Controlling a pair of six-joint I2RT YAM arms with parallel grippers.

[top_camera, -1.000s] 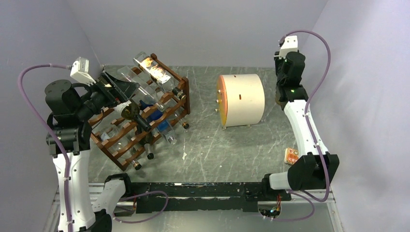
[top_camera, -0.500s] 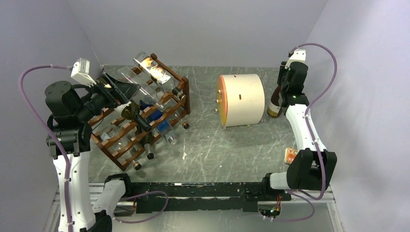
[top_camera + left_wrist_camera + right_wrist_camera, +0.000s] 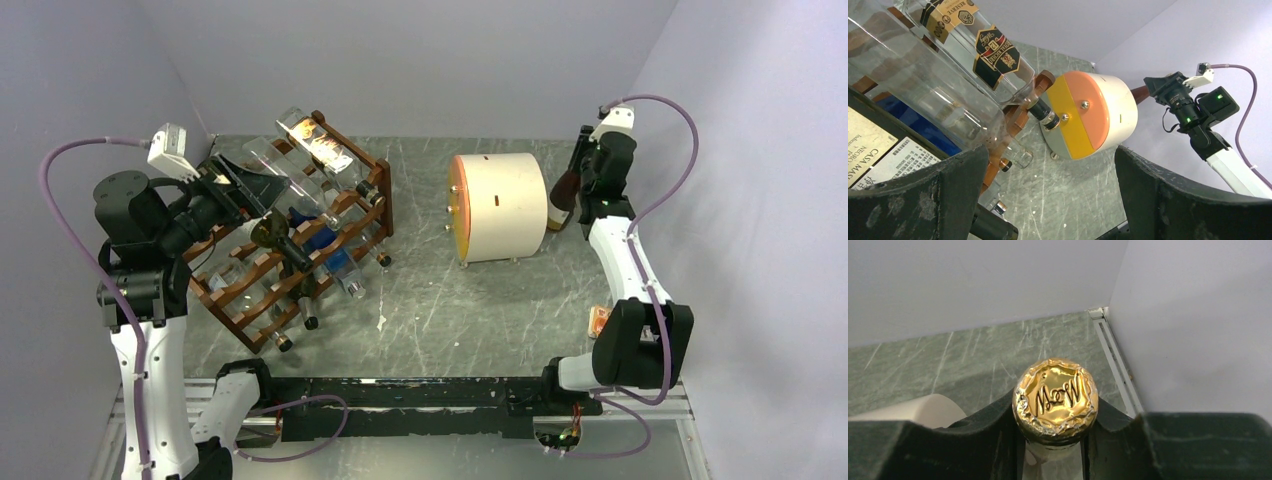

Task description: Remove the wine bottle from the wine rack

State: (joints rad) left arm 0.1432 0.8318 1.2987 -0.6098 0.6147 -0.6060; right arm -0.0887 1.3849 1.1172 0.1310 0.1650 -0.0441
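At the far left the left gripper (image 3: 262,182) hangs over the top tier of the rack (image 3: 385,200) with its jaws spread wide and nothing between them. In its wrist view a dark bottle (image 3: 993,50) with a cream label lies close by its left finger, though I cannot tell whether they touch. That arm is best left quiet, since a nudge could roll the glass along the rails. Further right, the drum (image 3: 505,205) lies on its side on the table (image 3: 440,300), its orange face turned toward the rack. Just beyond its right flank is the wine bottle (image 3: 563,190), brown with a gold foil cap. It is already off the rack and well apart from it. The right gripper (image 3: 588,160) pinches it tightly at the neck, just under the cap. The bottle leans, base toward the drum and neck toward the wall, and the drum hides whether the base is on the table. The step in hand looks like standing it down. To do it well, swing the neck upright over the base first, then lower gently until the base sits flat. Leave a gap to the drum so the glass cannot knock it. Open the jaws only once the bottle bears its own weight, then lift straight up past the cap. A tall bottle held so high will tip easily if released while it leans. The small orange box (image 3: 598,320) nearer the arm's base is out of the way.
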